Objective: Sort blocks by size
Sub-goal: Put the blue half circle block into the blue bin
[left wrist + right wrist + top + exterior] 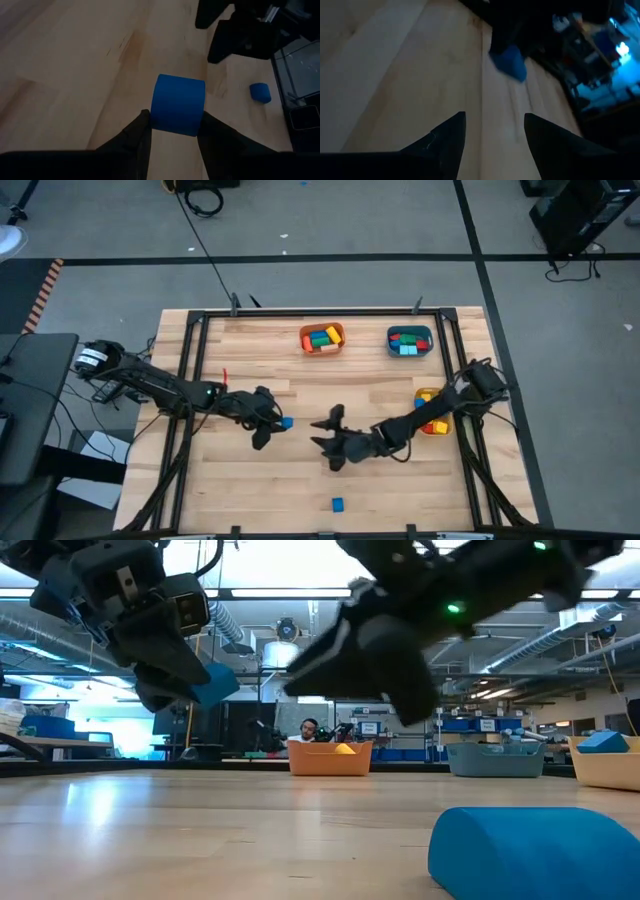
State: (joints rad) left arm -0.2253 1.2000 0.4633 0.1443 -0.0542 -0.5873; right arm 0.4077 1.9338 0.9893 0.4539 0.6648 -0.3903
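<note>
My left gripper [276, 423] is shut on a blue block [177, 104] above the middle of the table; the low view shows that block [212, 681] well above the wood. Just to its right, my right gripper [325, 437] stands open with nothing between its fingers [447, 137], pointing toward the held block [510, 61]. A second blue block [337, 503] lies flat on the table near the front edge and looms close in the low view [530, 850]. My left gripper pinches the blue block between its two fingers [137, 132], on two opposite sides [156, 119]. The fingers come from the table's left, slanting downward. The block sticks out beyond the fingertips and is lifted clear of the table.
An orange bin [322, 338] and a teal bin [409, 340] with blocks stand at the far edge. A yellow bin [432, 412] with blocks sits at the right, partly under my right arm. Black frame rails [190, 380] run along the table's sides.
</note>
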